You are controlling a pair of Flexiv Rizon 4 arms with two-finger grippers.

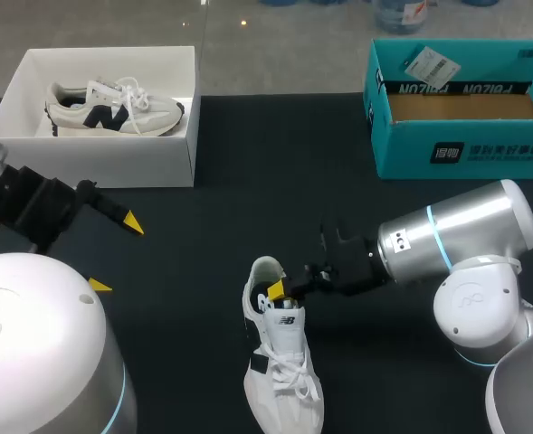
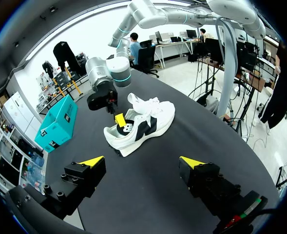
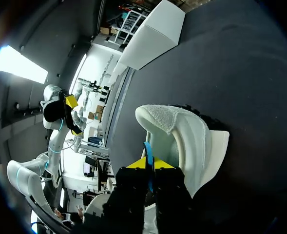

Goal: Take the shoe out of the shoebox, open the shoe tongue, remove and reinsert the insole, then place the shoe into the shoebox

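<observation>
Shoe (image 1: 282,371) on its sole on dark surface (image 1: 203,235), outside box, heel end toward shoebox (image 1: 171,167). Right gripper (image 3: 149,165) at heel opening, fingers pressed together, pinching edge of thin blue-edged insole (image 3: 146,152). Left gripper (image 2: 142,161) spread wide, holding nothing, well apart from shoe. White shoebox far left, second shoe (image 1: 112,108) inside. Teal box (image 1: 465,149) far right.

1. Dark print is carried on the teal box's (image 1: 465,149) front wall and, upside down, white print on its inner flap.
2. A printed tag (image 1: 426,63) is too small to read.
3. A dark logo is borne by each shoe (image 1: 284,371).
</observation>
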